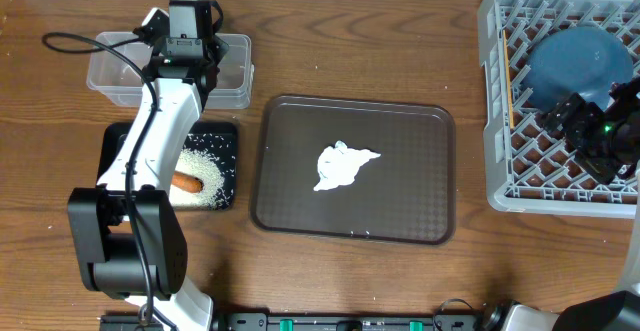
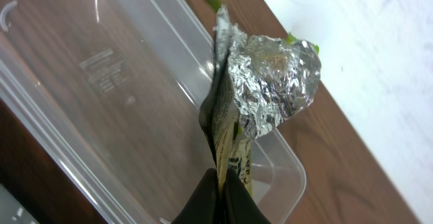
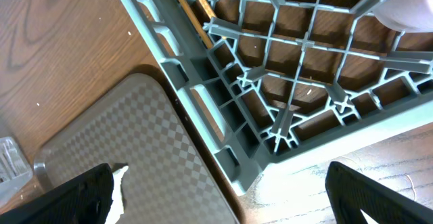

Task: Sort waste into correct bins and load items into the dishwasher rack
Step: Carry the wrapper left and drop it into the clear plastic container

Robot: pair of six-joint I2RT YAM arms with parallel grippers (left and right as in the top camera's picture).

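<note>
Left gripper (image 2: 220,190) is up over the clear tub (image 2: 101,68), jaws pressed tight together on the bottom edge of the wrapper (image 2: 264,82), and that is a pinch with nothing to spare. The wrapper stands up from the fingers, silver foil lining puffed open at the top, yellow-green print showing down by the grip and at the edges. It looks feather-light, thin and crinkly. It will not break, but it is likely slick, and it may drift or cling to a finger when let go. The flattened edge where the layers lie together looks like the right place to hold it; the puffed end would only crush.

From overhead the hand sits at the tub's (image 1: 110,71) right half, at the back left of the table. Just in front, the black tray (image 1: 225,136) holds the rice (image 1: 205,161) and the carrot (image 1: 187,182). The tissue (image 1: 343,165) lies alone on the brown tray (image 1: 300,201).

Over on the right, the right gripper (image 3: 220,193) hangs spread wide and holding nothing, above the rack (image 3: 203,82), with the big teal bowl (image 1: 580,61) already inside
</note>
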